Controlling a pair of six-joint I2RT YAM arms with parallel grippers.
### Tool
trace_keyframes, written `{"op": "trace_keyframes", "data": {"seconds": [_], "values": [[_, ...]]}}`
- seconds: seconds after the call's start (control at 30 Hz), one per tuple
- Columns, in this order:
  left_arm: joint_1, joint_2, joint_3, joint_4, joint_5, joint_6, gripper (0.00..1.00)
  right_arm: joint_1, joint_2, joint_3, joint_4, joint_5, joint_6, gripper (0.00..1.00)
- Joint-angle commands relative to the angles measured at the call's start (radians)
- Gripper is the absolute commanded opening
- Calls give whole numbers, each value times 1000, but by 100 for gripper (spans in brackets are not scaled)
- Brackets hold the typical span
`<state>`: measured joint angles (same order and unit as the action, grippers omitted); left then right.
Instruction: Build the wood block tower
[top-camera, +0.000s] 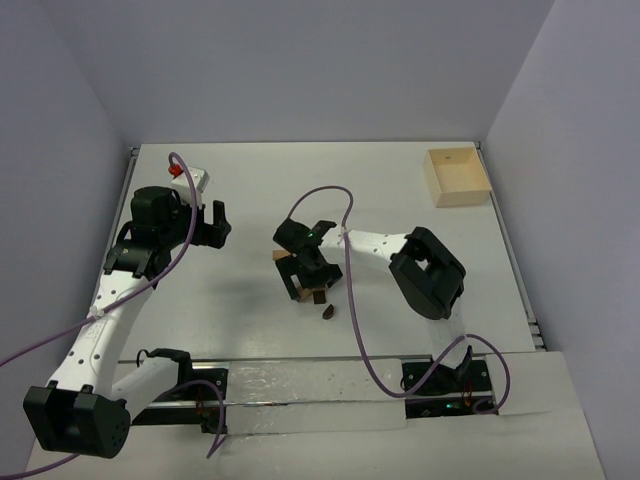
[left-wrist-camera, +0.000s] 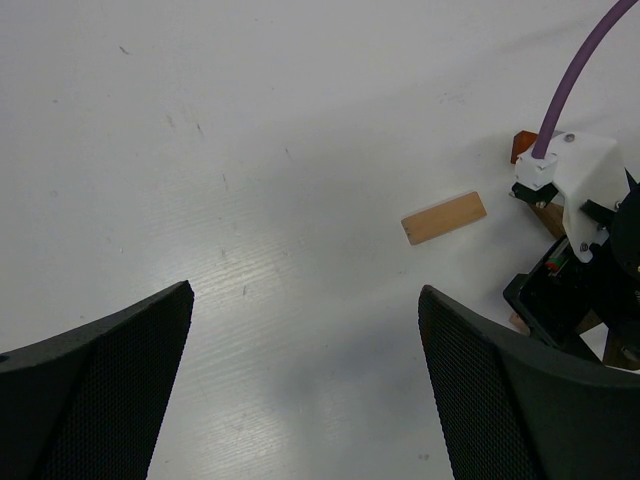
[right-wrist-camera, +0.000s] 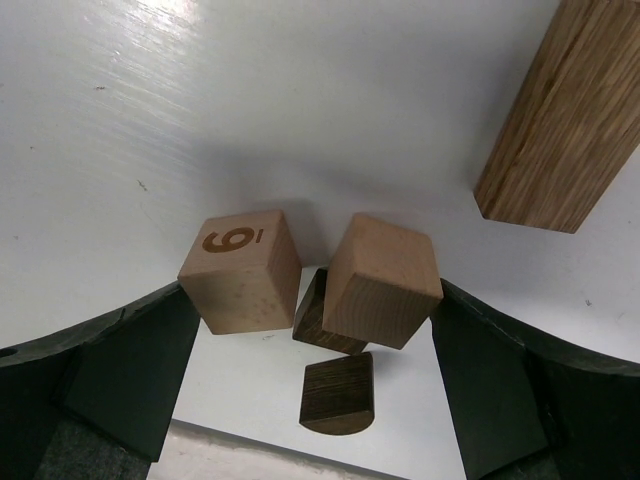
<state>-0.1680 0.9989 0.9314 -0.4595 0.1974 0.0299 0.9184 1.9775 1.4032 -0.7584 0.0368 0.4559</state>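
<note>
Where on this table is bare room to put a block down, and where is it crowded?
Free: the far strip between the white device and the pale box; the patch between the left gripper and the tan piece. Crowded: at the right gripper, where blocks cluster between its open fingers.

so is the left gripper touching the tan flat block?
Apart. In the left wrist view the tan flat block lies on the table ahead of the open left gripper, white surface showing all round it, neither finger reaching it.
</note>
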Motion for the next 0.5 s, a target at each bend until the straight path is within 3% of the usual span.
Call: {"op": "trace_keyframes", "data": {"seconds": [0.0,0.47], "values": [[7,-5,27,25,14,1,99,-3,21,54,-23,30,4,100],[7,3,18,32,16,2,99,-14,28,71,-25,-4,0,96]]}}
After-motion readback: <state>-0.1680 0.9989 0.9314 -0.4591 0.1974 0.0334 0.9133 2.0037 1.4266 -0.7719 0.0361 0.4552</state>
